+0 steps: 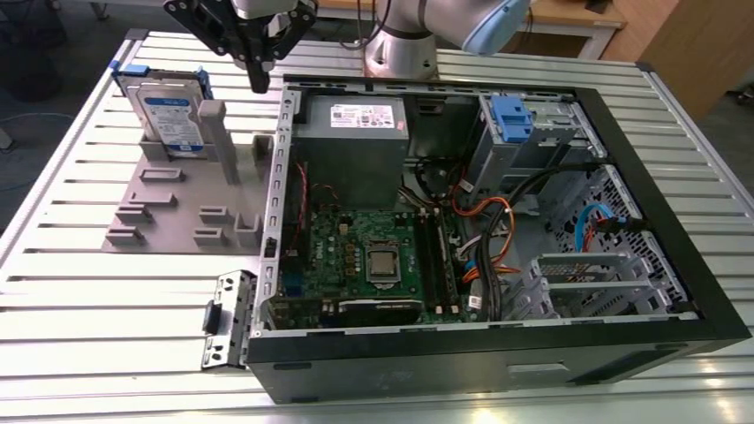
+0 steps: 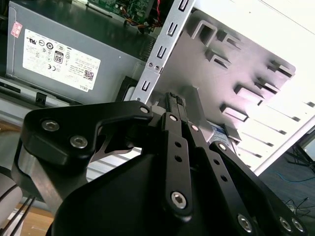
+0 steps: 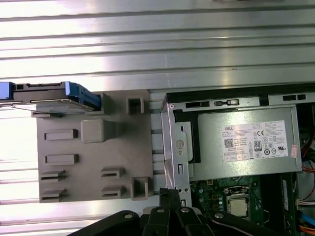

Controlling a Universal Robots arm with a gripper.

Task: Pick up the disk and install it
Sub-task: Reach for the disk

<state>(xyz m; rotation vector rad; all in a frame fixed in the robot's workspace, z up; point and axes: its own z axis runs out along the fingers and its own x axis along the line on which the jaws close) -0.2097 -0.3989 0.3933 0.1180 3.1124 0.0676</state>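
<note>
claw [image 1: 258, 85] closed and empty, tip down

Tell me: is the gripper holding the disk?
No, the disk stands in the grey holder, apart from the gripper.

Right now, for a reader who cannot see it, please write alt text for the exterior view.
The arm's gripper, jaws shut and empty, hangs above the table between the disk and an open computer case. The disk stands upright in a grey holder at the exterior view's left.

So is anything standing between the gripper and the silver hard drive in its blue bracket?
Only a tall grey plastic post beside the upright silver, blue-bracketed disk; the black gripper hangs higher, apart from both.
</note>
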